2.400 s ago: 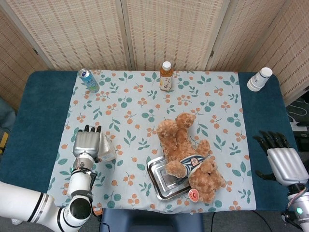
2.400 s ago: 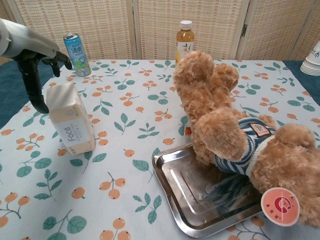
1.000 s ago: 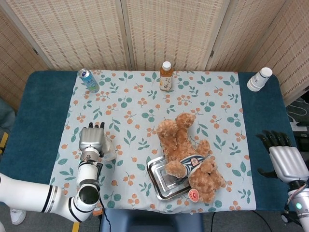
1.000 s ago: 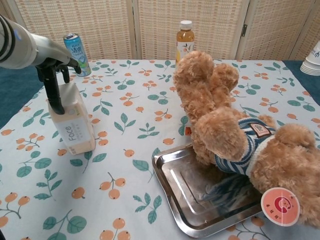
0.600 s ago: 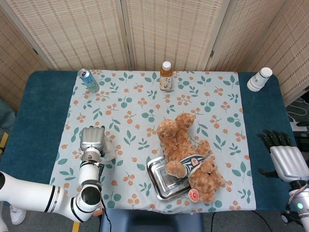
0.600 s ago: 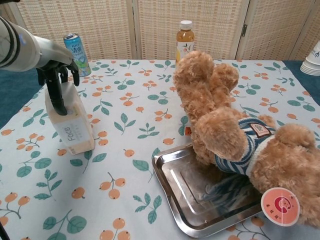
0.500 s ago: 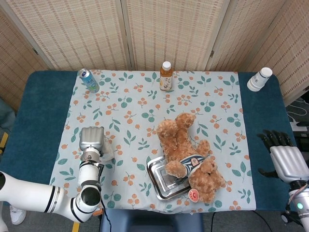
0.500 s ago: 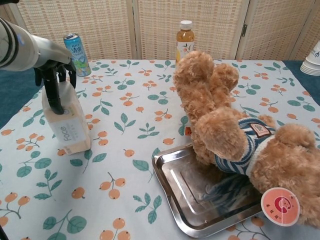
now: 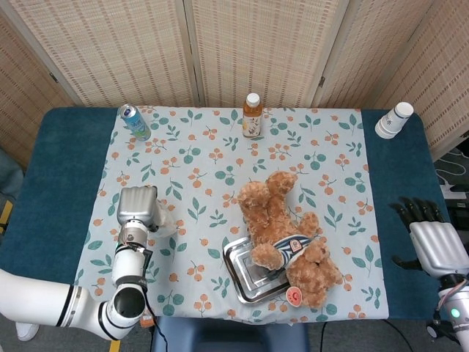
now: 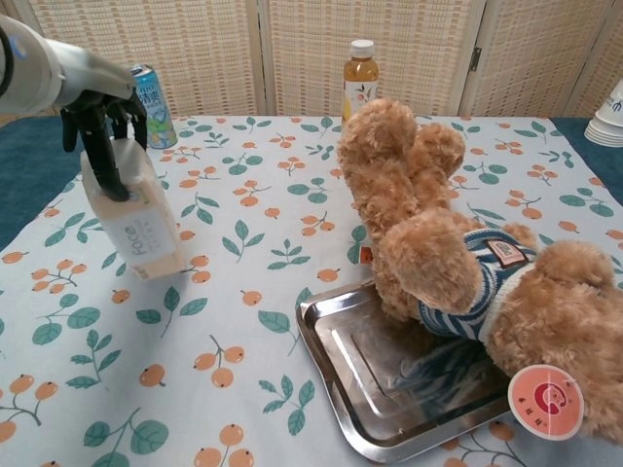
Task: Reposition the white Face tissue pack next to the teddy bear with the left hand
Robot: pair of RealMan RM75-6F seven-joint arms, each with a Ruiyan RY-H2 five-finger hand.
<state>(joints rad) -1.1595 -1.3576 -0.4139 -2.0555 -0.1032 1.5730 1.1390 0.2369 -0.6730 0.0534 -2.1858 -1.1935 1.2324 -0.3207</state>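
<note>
The white Face tissue pack (image 10: 131, 219) is gripped at its top by the left hand (image 10: 102, 126) and appears lifted and tilted off the cloth — well to the left of the teddy bear (image 10: 458, 253) — while the right hand (image 9: 434, 246), empty with fingers spread, sits beyond the bear's far side.

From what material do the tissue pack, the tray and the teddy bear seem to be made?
Tissue pack: thin soft plastic film, slightly glossy; it creases where the left hand grips it.
Tray: metal, probably stainless steel, polished; it mirrors the bear.
Teddy bear: curly brown plush, matte, wearing what looks like a knitted striped garment.
</note>
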